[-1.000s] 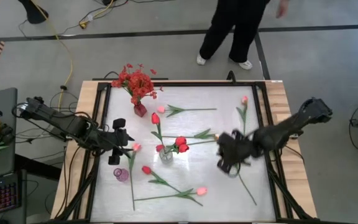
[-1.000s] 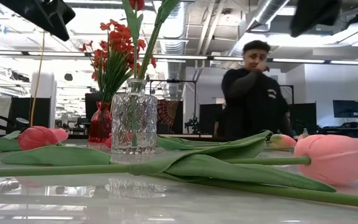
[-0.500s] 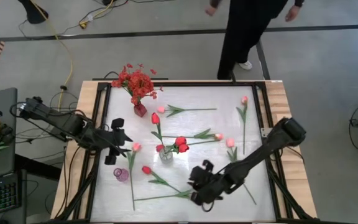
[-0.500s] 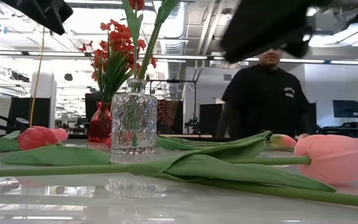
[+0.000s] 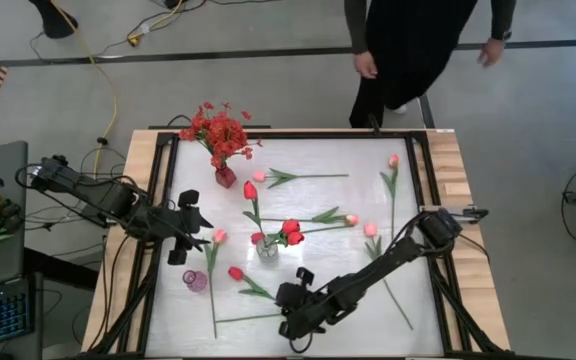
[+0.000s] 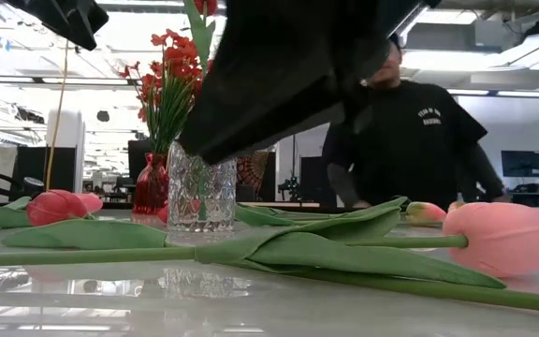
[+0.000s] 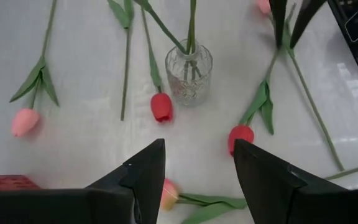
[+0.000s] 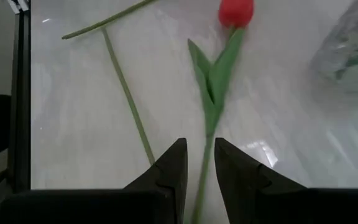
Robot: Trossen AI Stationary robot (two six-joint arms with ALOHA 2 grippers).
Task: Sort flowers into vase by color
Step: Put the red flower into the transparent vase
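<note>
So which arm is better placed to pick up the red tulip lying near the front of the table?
The right arm. Its gripper is right above that red tulip, with the stem passing between its fingers. The left gripper waits farther off, open, at the table's left side.

right arm (image 6: 288, 75) hides the clear vase's (image 6: 201, 192) neck.

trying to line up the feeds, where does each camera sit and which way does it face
High view: above the table, looking straight down; both arms show, the right gripper near the front edge, the left gripper at the left side.
Low view: at table-top height, looking level past the clear vase to a person; the right arm crosses overhead.
Left wrist view: looks past its open fingers down at the clear vase.
Right wrist view: looks past its nearly closed fingers along a red tulip.
Shared: the clear vase appears in the high, low and left wrist views.
</note>
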